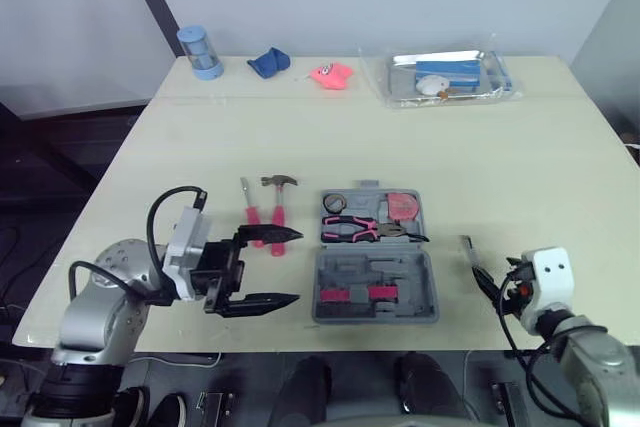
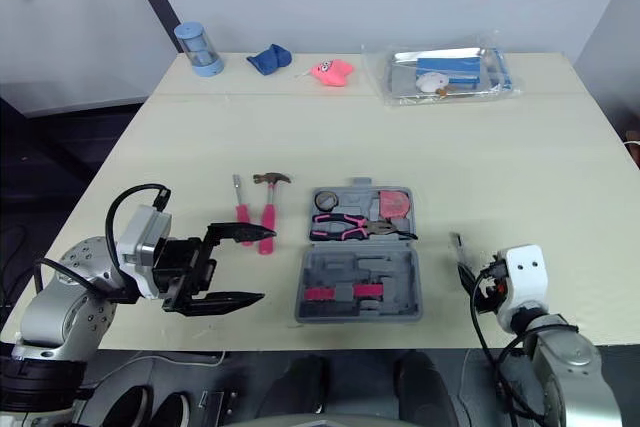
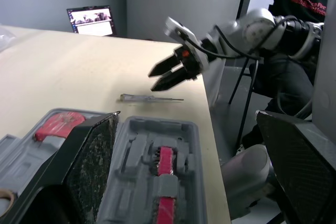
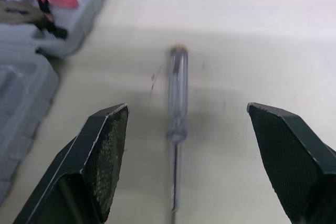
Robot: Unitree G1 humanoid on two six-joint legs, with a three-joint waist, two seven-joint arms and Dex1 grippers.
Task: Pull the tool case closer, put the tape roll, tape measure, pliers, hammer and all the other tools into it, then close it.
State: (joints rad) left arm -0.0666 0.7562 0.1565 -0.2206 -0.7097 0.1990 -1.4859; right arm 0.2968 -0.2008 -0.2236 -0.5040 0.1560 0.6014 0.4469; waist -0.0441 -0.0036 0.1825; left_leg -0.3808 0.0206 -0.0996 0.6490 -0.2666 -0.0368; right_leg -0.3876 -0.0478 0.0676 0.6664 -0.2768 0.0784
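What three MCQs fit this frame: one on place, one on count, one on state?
1. The clear-handled screwdriver lies: A) inside the tool case B) on the table, to the right of the case C) on the floor.
2. Red-handled tools on the table to the left of the case: A) one B) two C) four.
3. The case is: A) shut B) open and empty C) open, with pliers in it.
Key: 1 B, it lies on bare tabletop beyond the case's right edge. 2 B, a hammer and a red screwdriver. 3 C, both halves lie flat open, with the pliers in the far half.
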